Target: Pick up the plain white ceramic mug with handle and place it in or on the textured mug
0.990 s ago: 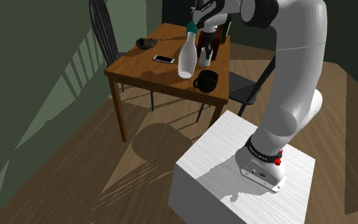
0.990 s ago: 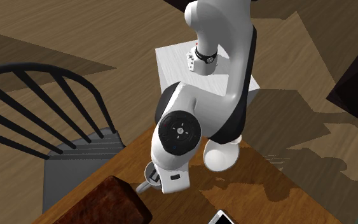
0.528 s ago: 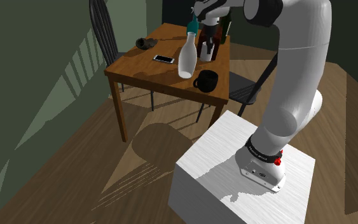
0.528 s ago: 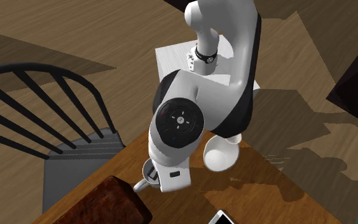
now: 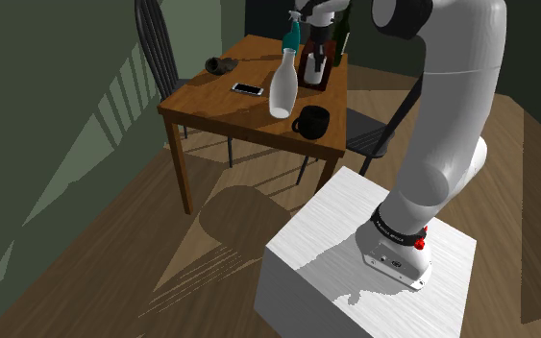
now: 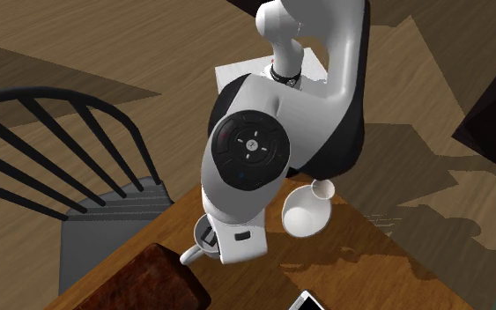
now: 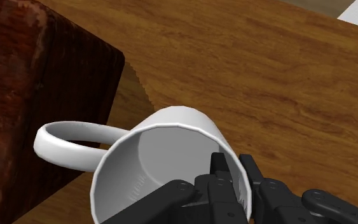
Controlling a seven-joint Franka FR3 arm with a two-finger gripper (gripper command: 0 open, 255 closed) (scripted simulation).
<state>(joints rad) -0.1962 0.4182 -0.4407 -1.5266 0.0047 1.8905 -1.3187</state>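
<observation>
Fingers (image 7: 219, 170) pinching the white mug (image 7: 171, 130) by its rim: one inside the cup, one outside, the wall clamped between them. The gripper (image 7: 233, 170) holds it just beside the dark reddish-brown block (image 7: 37, 76), with the loop handle (image 7: 69, 137) reaching toward the block's rough, mottled face. It's a smooth, plain cylinder, that mug, pale grey inside. Below it is bare wood-grain tabletop (image 7: 254, 70), with open room on the side away from the block.

In the shoulder view the mug hangs over the table's far side, in front of the block. The textured mug (image 5: 310, 121), dark and rounded, sits at the near edge, close to the near right corner and well apart from the held one. Between them, a little to the shoulder view's left, stands a tall white bottle (image 5: 280, 86). A phone (image 5: 248, 89) lies flat further left, and a black spindle-back chair (image 5: 155, 43) stands beyond the table's left edge.
</observation>
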